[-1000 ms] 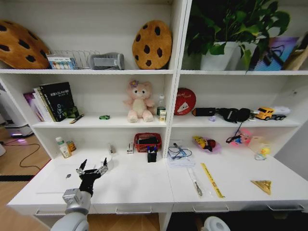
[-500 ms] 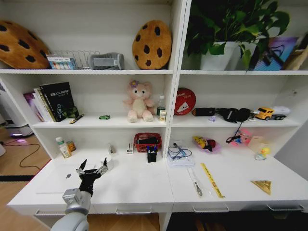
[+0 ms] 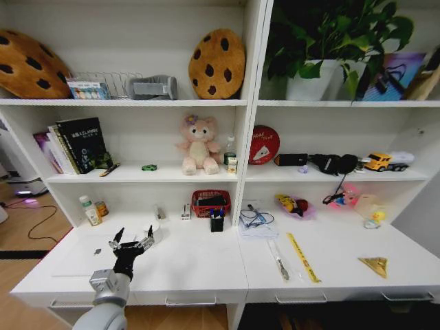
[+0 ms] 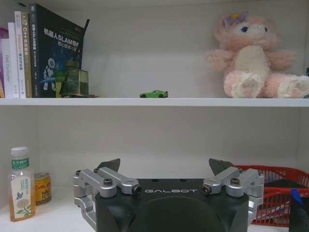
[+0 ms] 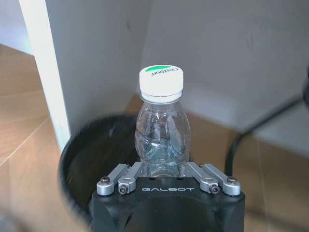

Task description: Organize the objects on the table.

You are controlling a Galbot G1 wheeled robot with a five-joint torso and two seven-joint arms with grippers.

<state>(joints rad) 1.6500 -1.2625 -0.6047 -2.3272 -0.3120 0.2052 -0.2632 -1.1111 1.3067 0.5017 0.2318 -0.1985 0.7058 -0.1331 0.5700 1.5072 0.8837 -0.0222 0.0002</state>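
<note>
My left gripper point(image 3: 135, 234) point(image 4: 165, 166) hovers open over the left part of the white table point(image 3: 192, 268), with nothing between its fingers. Under and left of it lies a silver laptop point(image 3: 82, 260). A tiny green toy car point(image 3: 149, 167) point(image 4: 154, 94) sits on the shelf above, left of the pink plush bear. Dark pens stand in a black holder point(image 3: 217, 221) at the table's back. My right gripper point(image 5: 161, 170) is shut on the base of a clear, crumpled bottle point(image 5: 161, 130) with a white and green cap, held tilted, cap downward, over a black bin point(image 5: 91, 154) on the wooden floor.
A juice bottle point(image 3: 88, 210) point(image 4: 20, 186) and a small can point(image 4: 42, 187) stand at the table's back left. A red basket point(image 3: 210, 201), a yellow ruler point(image 3: 302, 257), cables point(image 3: 256, 218) and a yellow triangle point(image 3: 375, 265) lie farther right. Books point(image 4: 53, 50) stand on the shelf.
</note>
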